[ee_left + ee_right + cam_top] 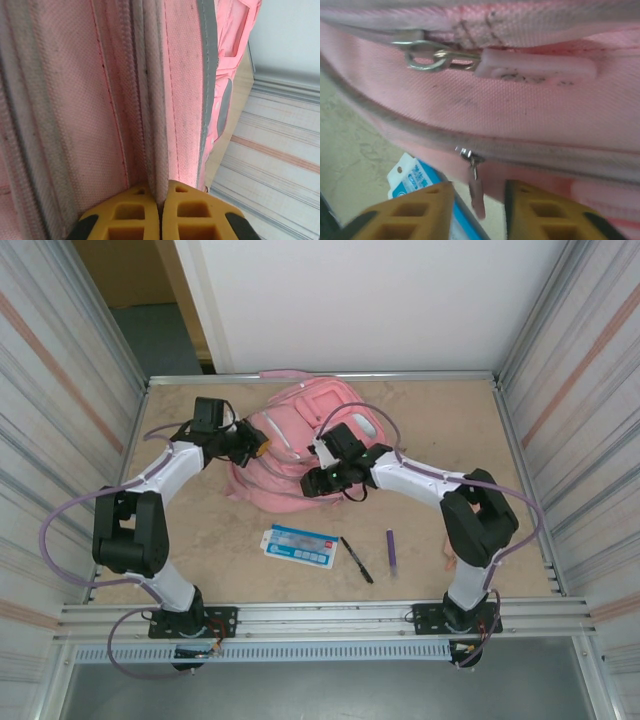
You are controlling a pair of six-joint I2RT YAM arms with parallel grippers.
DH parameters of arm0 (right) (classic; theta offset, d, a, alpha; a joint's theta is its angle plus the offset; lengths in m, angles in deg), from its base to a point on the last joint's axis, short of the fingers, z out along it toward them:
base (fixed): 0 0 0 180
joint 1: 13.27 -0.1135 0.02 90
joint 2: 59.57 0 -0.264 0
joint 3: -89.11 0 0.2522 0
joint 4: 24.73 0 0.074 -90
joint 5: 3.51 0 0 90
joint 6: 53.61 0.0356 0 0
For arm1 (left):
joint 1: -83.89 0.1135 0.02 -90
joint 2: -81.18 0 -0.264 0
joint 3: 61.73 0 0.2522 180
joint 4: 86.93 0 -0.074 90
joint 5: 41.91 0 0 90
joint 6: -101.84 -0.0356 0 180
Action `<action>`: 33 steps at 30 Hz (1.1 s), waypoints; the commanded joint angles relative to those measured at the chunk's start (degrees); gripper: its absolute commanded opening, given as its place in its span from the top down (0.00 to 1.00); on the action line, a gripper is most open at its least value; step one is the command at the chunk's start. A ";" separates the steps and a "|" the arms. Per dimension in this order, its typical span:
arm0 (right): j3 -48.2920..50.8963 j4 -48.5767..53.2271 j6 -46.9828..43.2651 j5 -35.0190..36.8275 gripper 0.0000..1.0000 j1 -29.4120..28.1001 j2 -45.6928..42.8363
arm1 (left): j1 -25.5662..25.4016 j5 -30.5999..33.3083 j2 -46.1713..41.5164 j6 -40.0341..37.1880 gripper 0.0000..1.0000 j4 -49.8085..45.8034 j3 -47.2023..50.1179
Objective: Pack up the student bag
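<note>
The student bag (300, 455) lies on the table (200, 540), far centre. Left gripper (161, 194): jaws clamped on a seamed fabric fold at the bag's left side. Right gripper (479, 186): at the bag's near edge, jaws narrowly parted, with a zipper pull (477, 197) hanging between the fingers, ungripped. On the near side of the bag lie a blue-and-white packet (300, 546), a black pen (356, 559) and a purple pen (391, 551).
</note>
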 commanded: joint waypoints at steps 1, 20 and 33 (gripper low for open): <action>-2.82 -1.22 0.18 0.13 0.85 -0.33 1.22 | -0.37 -4.13 -3.60 0.68 1.00 0.66 0.46; -14.70 -6.04 -3.03 -10.17 0.96 -6.10 8.16 | -1.68 -2.58 -3.12 2.92 1.00 2.78 3.35; -17.97 -13.02 7.87 -8.51 0.90 -8.62 13.51 | -3.02 -2.66 -1.58 3.96 1.00 4.89 4.05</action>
